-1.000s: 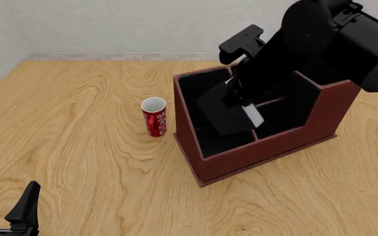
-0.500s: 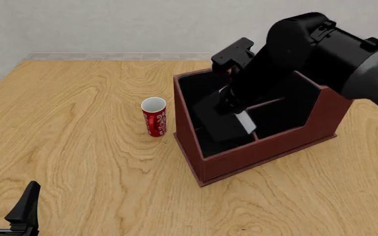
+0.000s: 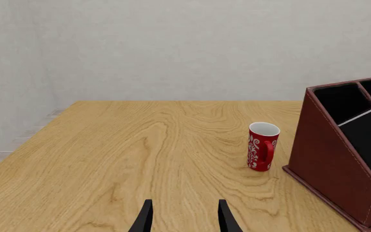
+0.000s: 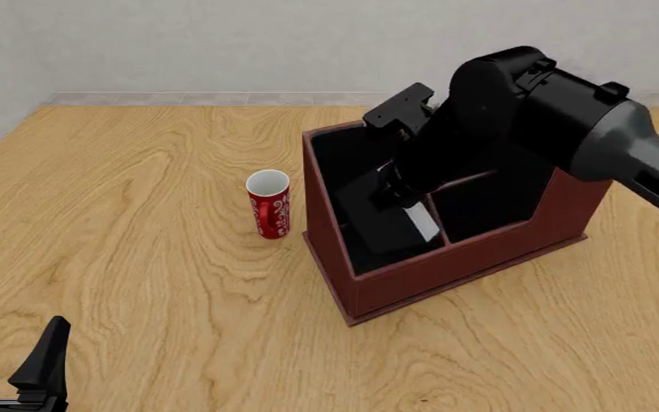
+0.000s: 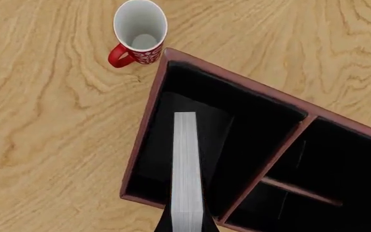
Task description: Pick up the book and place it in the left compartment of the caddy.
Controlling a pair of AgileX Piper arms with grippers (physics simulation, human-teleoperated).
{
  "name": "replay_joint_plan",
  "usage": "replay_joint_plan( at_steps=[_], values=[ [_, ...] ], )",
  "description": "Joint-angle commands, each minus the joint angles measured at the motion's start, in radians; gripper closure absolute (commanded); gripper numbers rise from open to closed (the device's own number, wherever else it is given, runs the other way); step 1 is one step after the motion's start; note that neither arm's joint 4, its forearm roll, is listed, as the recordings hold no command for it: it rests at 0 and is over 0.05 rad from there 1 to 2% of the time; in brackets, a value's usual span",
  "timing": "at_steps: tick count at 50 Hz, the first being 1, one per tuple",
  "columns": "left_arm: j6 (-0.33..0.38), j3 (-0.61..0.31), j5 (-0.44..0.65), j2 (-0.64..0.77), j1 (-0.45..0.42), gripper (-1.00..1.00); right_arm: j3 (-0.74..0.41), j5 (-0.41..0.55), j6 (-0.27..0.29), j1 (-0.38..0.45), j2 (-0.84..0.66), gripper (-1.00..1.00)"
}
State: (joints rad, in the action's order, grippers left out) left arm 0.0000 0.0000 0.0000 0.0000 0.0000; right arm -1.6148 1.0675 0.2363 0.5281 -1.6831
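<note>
- Right gripper (image 5: 185, 223) pinches the book (image 5: 185, 164), page edges up, partly inside the caddy (image 4: 467, 266), over the left compartment (image 5: 237, 121).
- Book's long axis runs along that slot; remaining travel is downward, I judge.
- Left gripper (image 3: 184, 217) spread, well apart, nothing between its fingers.
- Right arm reads "PiP…"; red mug (image 4: 269, 204) pattern illegible.

The right arm reached forward and down over the caddy (image 4: 559, 184), its tool (image 5: 186, 223) clamped on the book (image 5: 185, 169). The left tool (image 4: 15, 356) hung spread apart, well short of the caddy.
</note>
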Motion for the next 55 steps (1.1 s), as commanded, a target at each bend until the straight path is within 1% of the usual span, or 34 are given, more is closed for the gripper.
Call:
replay_joint_plan(
  at_steps=[1,20,26,28,29,47,52,55],
  values=[
    [0.0,0.0,0.0,0.0,0.0,-1.0,0.002,-0.023,-0.022,-0.007,-0.01,1.0],
    [0.0,0.0,0.0,0.0,0.0,-1.0,0.026,-0.045,-0.03,0.001,-0.014,1.0],
    [0.0,0.0,0.0,0.0,0.0,-1.0,0.017,-0.042,-0.034,-0.001,-0.013,1.0],
    [0.0,0.0,0.0,0.0,0.0,-1.0,0.013,-0.04,-0.026,-0.009,-0.018,1.0],
    [0.0,0.0,0.0,0.0,0.0,-1.0,0.014,-0.039,-0.023,-0.01,-0.018,-1.0],
    [0.0,0.0,0.0,0.0,0.0,-1.0,0.022,-0.031,-0.012,-0.004,-0.008,-1.0],
    [0.0,0.0,0.0,0.0,0.0,-1.0,0.016,-0.025,-0.012,-0.003,-0.006,-1.0],
    [0.0,0.0,0.0,0.0,0.0,-1.0,-0.017,-0.001,-0.009,-0.004,-0.004,-1.0]
  ],
)
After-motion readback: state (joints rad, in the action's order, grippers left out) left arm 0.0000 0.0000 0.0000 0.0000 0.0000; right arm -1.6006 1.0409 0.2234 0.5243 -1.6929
